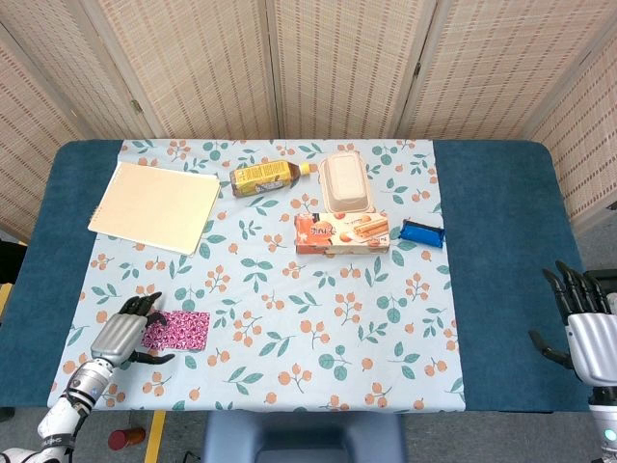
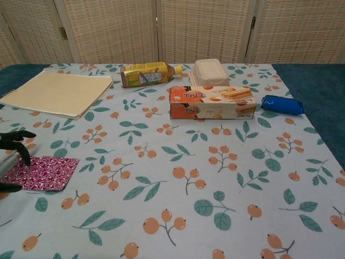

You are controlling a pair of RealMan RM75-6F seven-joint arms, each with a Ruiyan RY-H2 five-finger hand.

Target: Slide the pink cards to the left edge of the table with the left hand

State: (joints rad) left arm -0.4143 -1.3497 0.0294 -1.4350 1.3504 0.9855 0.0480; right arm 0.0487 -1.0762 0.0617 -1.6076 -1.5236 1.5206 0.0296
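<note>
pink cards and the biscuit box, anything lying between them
Nothing: between the pink cards and the biscuit box only bare floral tablecloth shows, clearest in the head view.

We see a soft cloth [image 1: 270, 289] with printed leaves and orange berries over the desk [image 1: 501, 241], which has a dark blue, matt, fuzzy top. The pink cards [image 1: 178, 330] look like smooth paper with a busy pattern, and the left robot hand [image 1: 120, 333] beside them has a grey metal-looking back and black fingers [image 2: 16, 143], like the right robot hand [image 1: 588, 338]. The notepad [image 1: 156, 205] is plain matt paper, the biscuit box [image 1: 342, 232] is printed card, the bottle [image 1: 265, 177] is see-through plastic with a yellow paper label, the tub [image 1: 347, 182] is dull cream plastic, the blue packet [image 1: 421, 232] is shiny wrap, and the screen [image 1: 308, 68] behind is rough woven straw in pale wood frames.
</note>
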